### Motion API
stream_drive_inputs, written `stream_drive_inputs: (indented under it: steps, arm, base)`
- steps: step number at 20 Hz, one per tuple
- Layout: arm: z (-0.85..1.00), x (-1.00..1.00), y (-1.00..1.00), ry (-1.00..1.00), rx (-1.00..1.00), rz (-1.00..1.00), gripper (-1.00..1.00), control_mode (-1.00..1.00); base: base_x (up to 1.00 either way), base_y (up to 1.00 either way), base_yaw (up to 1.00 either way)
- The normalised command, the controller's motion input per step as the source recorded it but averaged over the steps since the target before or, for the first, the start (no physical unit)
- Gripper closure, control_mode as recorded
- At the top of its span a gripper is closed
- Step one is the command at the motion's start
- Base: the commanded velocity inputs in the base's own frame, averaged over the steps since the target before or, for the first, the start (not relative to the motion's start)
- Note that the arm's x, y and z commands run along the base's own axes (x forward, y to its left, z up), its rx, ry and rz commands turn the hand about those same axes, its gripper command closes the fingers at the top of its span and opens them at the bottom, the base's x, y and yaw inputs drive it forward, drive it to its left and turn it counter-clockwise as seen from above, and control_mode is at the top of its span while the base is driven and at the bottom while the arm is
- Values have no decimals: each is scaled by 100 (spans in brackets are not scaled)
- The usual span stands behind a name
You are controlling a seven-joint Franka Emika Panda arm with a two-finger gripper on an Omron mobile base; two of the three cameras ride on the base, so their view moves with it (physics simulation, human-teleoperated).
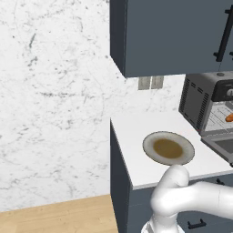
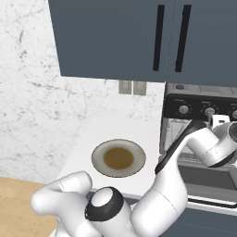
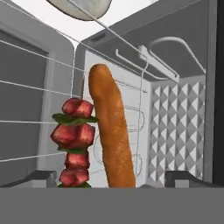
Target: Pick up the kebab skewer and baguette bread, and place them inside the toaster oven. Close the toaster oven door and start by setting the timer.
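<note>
In the hand view the baguette bread [image 3: 111, 131] lies on the wire rack [image 3: 30, 87] inside the toaster oven [image 3: 183, 118]. The kebab skewer [image 3: 75, 140], with red and green chunks, lies close beside it. My gripper [image 3: 113, 178] is open just in front of them, its fingertips [image 3: 41, 177] wide apart and touching neither. From the left base view the toaster oven [image 1: 200, 102] stands at the counter's right end with an orange tip of the baguette bread [image 1: 230, 117] showing inside. The toaster oven door [image 1: 223, 144] hangs open. In the right base view my arm reaches into the toaster oven [image 2: 199, 111] over the door [image 2: 203, 178].
A grey plate [image 1: 168, 148] with a brown centre sits on the white counter [image 1: 132, 132] left of the oven; it is also in the right base view, plate [image 2: 119, 158]. Dark blue wall cupboards [image 1: 173, 36] hang above. The oven's knobs [image 2: 184, 109] line its front panel.
</note>
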Motion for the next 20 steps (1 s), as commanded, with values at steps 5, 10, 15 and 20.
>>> stream_drive_inputs:
  steps: [5, 10, 15, 20]
  arm:
    - [32, -71, 0, 4, 23, -35, -100, -100]
    - [6, -83, 0, 2, 48, -48, -100, -100]
    - [0, -60, 0, 1, 54, -52, -100, -100]
    - [0, -25, 0, 9, 50, -50, -100, -100]
  base:
    - [0, 0, 0]
    - [0, 0, 0]
    - [0, 0, 0]
    - [0, 0, 0]
